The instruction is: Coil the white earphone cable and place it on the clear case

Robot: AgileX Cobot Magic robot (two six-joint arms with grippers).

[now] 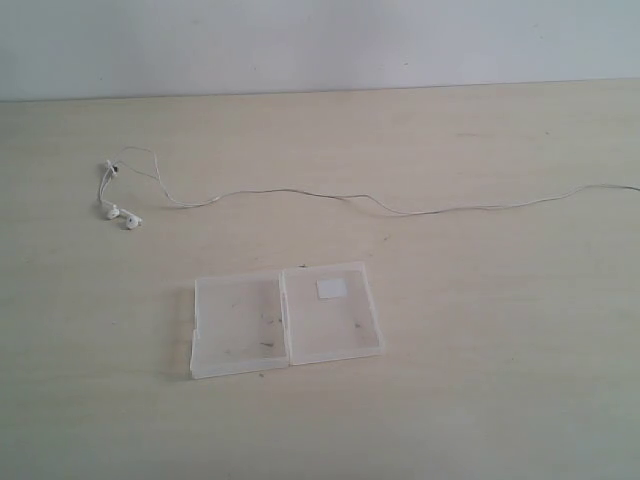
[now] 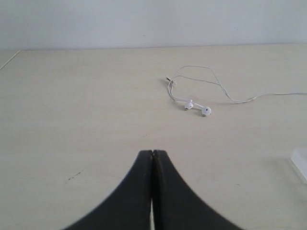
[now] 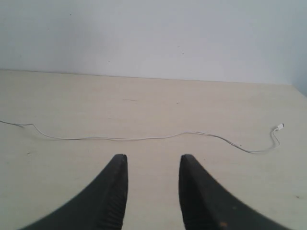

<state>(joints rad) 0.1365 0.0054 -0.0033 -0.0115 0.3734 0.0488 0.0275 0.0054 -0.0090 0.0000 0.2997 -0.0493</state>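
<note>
Exterior view: plain white sticker [image 1: 332, 289] on clear case [image 1: 236, 305]; left fingers [image 2: 134, 191] together, right fingers [image 3: 108, 191] apart

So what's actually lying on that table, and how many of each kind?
white earphone cable: 1
clear case, lying open and flat: 1
Total: 2

Pale wood-grain surface [image 1: 480, 400] spanning the scene, marked by a few faint dark scuffs; plain off-white wall [image 1: 300, 40] rising behind its far edge.
</note>
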